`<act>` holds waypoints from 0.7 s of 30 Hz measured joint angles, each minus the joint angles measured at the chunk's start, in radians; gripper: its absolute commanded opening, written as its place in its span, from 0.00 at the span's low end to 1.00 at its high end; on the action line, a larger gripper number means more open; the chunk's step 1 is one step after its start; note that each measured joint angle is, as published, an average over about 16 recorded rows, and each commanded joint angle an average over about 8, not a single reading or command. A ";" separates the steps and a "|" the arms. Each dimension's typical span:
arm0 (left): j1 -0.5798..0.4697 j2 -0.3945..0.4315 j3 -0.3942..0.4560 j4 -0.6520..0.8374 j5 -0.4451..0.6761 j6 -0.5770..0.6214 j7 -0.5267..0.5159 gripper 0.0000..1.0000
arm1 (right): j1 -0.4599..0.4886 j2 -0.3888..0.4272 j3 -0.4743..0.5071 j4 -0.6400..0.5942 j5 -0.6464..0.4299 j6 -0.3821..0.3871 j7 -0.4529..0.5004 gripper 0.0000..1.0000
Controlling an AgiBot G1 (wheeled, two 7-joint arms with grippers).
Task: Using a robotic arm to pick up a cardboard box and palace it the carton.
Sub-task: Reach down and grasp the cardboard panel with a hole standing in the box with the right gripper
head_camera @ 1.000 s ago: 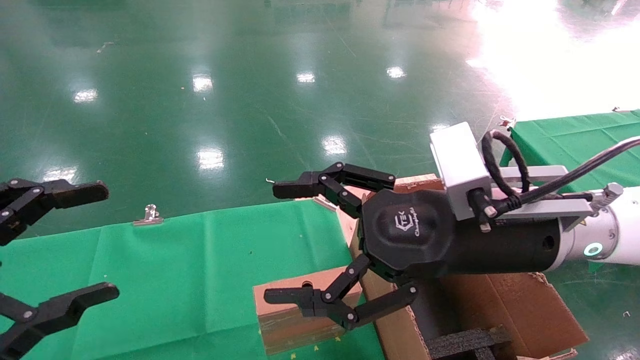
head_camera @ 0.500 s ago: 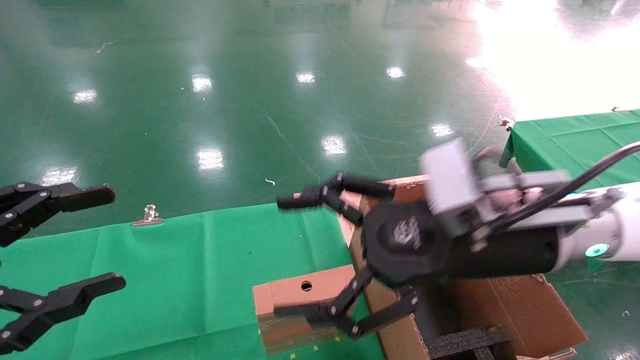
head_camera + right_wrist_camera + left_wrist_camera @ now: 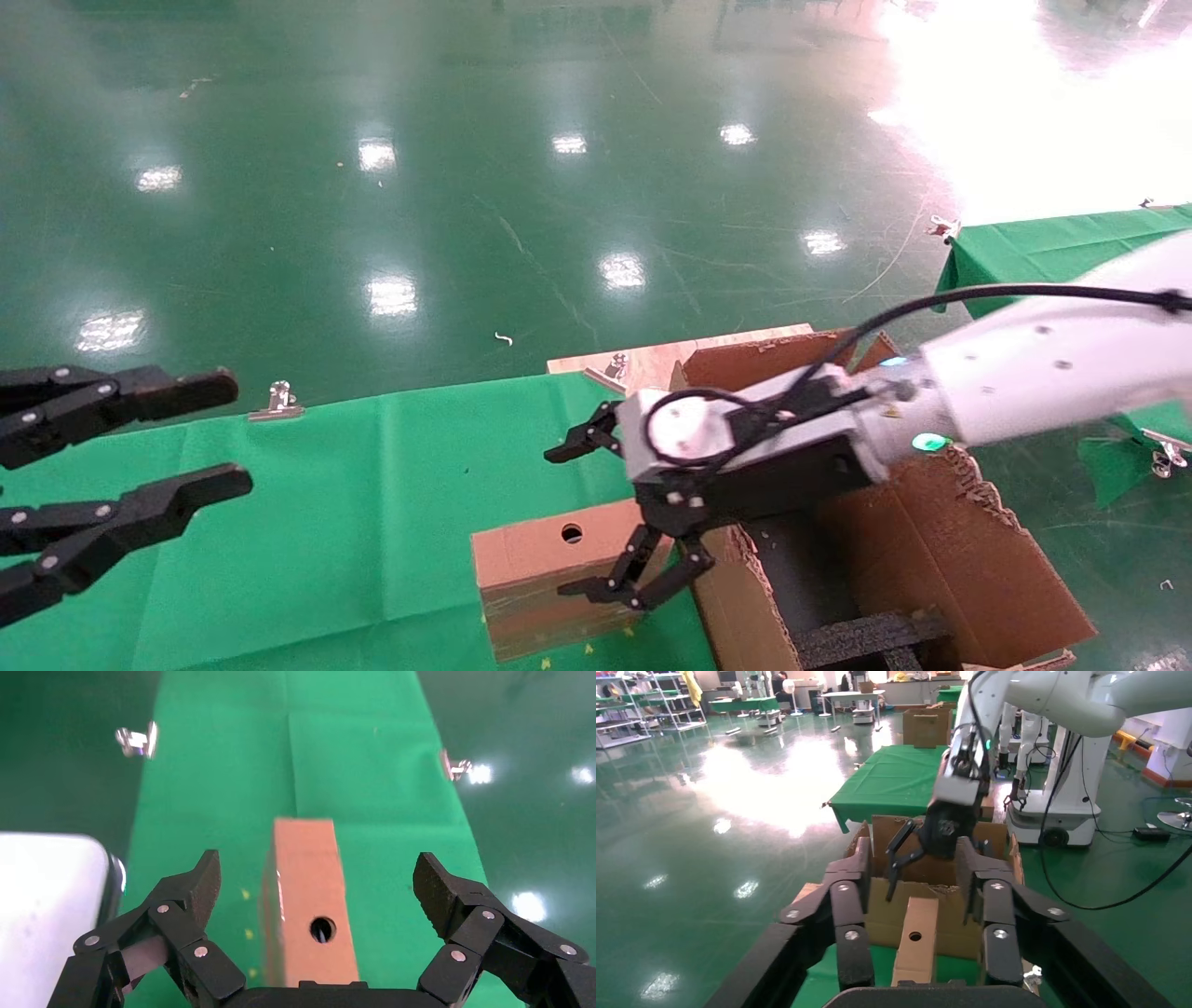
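The small brown cardboard box [image 3: 540,582] with a round hole lies on the green cloth, against the carton's [image 3: 941,550] left wall. The white robotic arm's right gripper [image 3: 559,522] is open and hangs just above the box, one finger on each side, not touching it. In the right wrist view the box [image 3: 306,896] lies between the spread fingers of that gripper [image 3: 318,871]. My left gripper [image 3: 228,431] is half open and empty at the far left. The left wrist view shows it [image 3: 914,850] facing the box [image 3: 916,948] and the carton [image 3: 880,917].
Black foam inserts [image 3: 866,638] lie inside the carton. Metal clips [image 3: 277,399] hold the green cloth [image 3: 326,522] at the table's far edge. A wooden board [image 3: 652,363] lies behind the carton. A second green table [image 3: 1052,247] stands at the right.
The right gripper has rolled over and dropped towards the small box, now straddling it. The left gripper has barely moved, but its fingers have closed markedly.
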 measured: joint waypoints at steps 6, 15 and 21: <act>0.000 0.000 0.000 0.000 0.000 0.000 0.000 0.00 | 0.065 -0.072 -0.082 -0.034 -0.115 -0.006 -0.003 1.00; 0.000 0.000 0.000 0.000 0.000 0.000 0.000 0.00 | 0.144 -0.152 -0.202 -0.072 -0.235 -0.014 -0.011 1.00; 0.000 0.000 0.000 0.000 0.000 0.000 0.000 0.00 | 0.180 -0.187 -0.265 -0.094 -0.284 -0.010 -0.031 1.00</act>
